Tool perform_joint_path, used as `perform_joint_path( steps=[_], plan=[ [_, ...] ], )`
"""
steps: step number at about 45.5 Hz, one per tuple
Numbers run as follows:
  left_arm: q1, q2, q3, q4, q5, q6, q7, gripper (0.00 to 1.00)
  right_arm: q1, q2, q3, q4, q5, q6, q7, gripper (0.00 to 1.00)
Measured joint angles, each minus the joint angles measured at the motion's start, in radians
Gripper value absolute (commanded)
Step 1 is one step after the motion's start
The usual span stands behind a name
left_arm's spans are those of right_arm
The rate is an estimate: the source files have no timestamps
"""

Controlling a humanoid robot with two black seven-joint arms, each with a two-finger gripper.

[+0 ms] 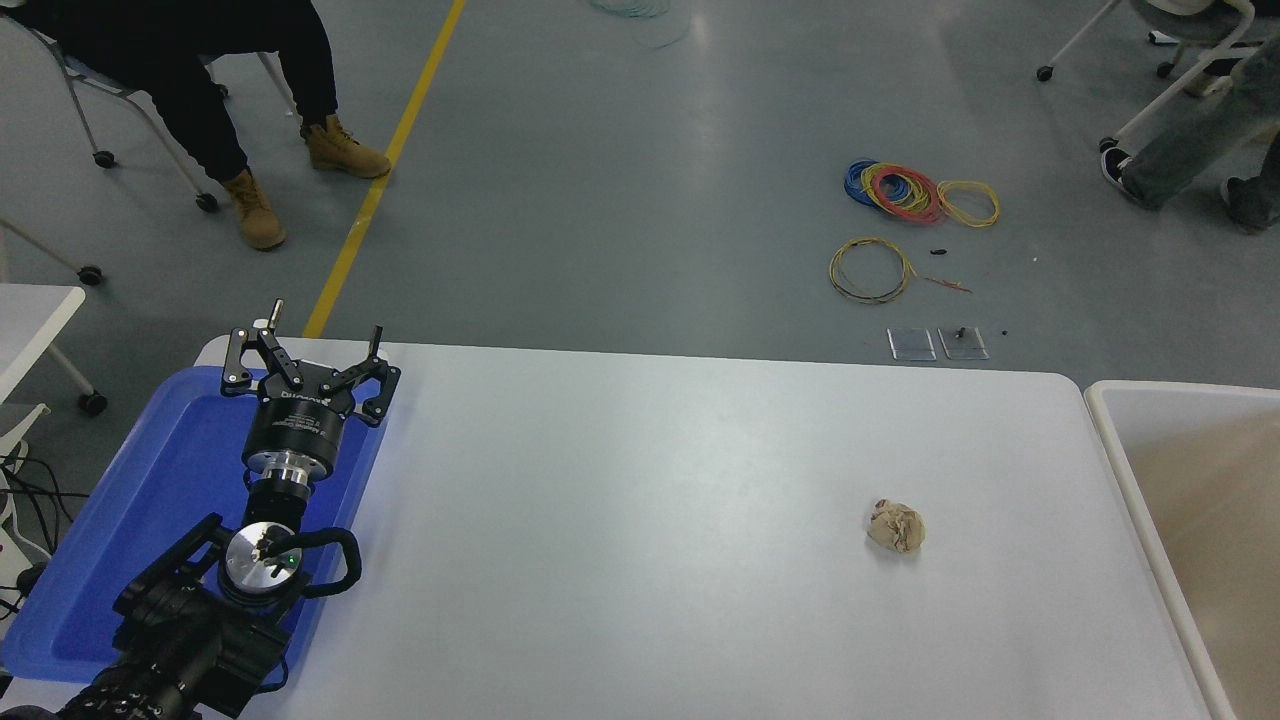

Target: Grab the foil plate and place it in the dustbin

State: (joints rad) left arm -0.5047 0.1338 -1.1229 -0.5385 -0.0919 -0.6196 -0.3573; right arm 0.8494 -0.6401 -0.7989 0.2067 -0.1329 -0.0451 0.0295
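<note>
No plate in sight, neither on the table point(640, 560) nor in the visible part of the bin point(1110, 440).
Left gripper point(305, 352) parked, fingers apart, over the blue tray point(150, 480); right arm unseen; the paper ball point(895, 527) risks a mistaken grab.

left arm point(190, 620) – black, looped cable | wrist – silver ring | fingers point(370, 375) – black

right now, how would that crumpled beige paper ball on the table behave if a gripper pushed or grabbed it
The paper ball looks loosely crumpled, so it is probably very light and would likely squash under a firm pinch. Its lumpy, roundish shape suggests a push would make it skid or tumble unevenly, not roll straight. The white table looks smooth, so it may slide away easily.
</note>
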Motion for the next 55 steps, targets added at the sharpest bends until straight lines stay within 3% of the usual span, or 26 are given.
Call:
perform_joint_path(
  steps=[35,55],
  plan=[
    [0.000,0.000,0.000,0.000,0.000,0.000,0.000,1.00,0.690,0.019,-0.264,0.431,-0.020,0.076,0.001,1.00],
    [0.000,0.001,0.000,0.000,0.000,0.000,0.001,1.00,1.009,0.051,-0.341,0.699,-0.067,0.348,0.000,1.00]
  ],
)
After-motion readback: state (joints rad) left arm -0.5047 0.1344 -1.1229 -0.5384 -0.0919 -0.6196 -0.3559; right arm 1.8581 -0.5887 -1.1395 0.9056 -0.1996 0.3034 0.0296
